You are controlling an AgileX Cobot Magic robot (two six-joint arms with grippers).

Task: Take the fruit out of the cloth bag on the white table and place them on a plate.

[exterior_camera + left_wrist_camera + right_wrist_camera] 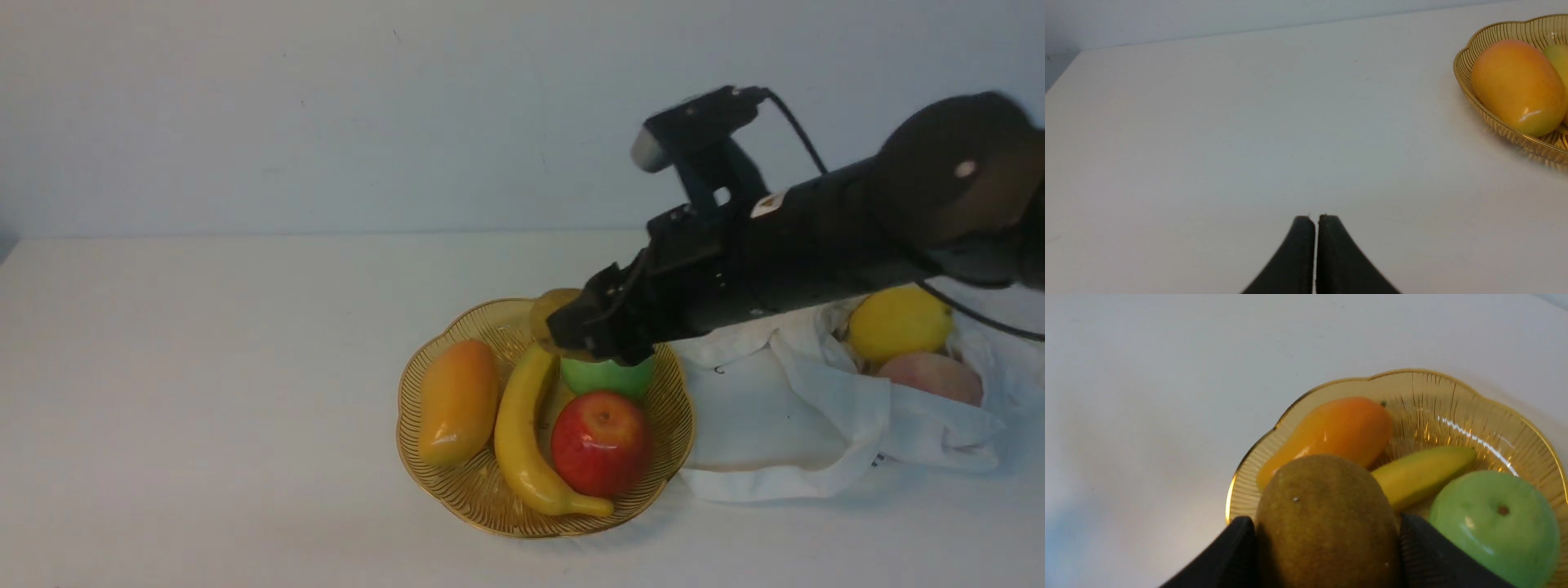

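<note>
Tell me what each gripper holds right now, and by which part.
The right gripper holds the brown kiwi by its two opposite sides, above the plate. The left gripper is shut and holds nothing.

We gripped the kiwi [1327, 506] in our right gripper [1327, 524] over the plate [1453, 392]; mango [1339, 428], banana [1421, 471] and green apple [1494, 526] lay in it.
</note>
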